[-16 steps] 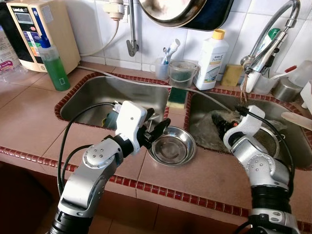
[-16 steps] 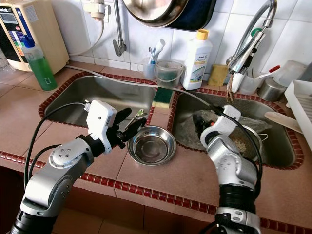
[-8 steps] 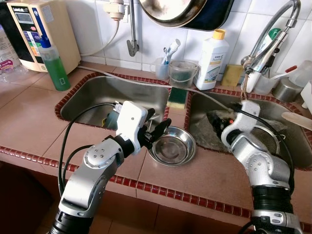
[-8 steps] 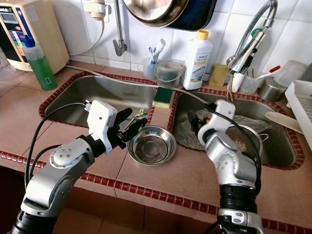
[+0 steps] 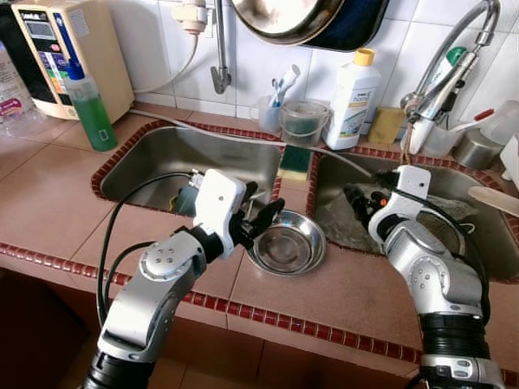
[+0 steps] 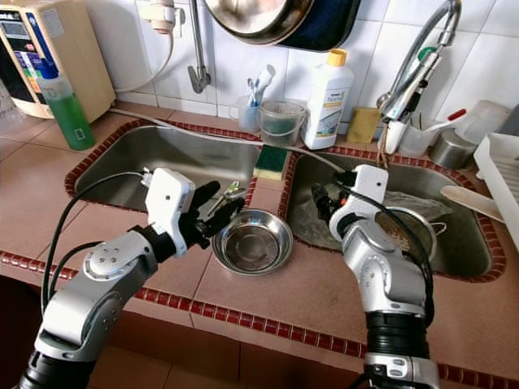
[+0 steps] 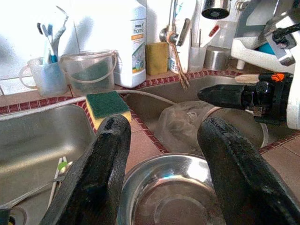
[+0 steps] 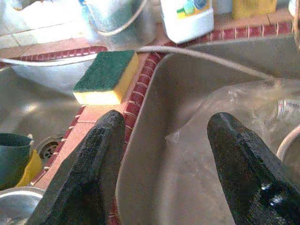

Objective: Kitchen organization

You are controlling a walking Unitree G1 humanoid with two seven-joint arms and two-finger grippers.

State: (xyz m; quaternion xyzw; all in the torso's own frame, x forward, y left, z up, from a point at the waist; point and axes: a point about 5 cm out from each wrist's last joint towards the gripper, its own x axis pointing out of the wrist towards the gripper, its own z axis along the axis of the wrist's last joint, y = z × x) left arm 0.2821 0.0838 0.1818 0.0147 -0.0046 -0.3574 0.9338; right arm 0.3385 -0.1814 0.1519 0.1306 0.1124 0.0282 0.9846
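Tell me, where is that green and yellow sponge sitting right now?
The sponge lies on the tiled divider between the two sinks, toward the back wall, just behind the steel bowl and in front of the clear plastic tub.

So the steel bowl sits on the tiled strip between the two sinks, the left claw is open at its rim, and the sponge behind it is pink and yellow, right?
Not quite: the sponge is green on top and yellow below, as the right wrist view shows. The rest holds: the steel bowl sits on the tiled strip between the sinks, with the left gripper open at its rim.
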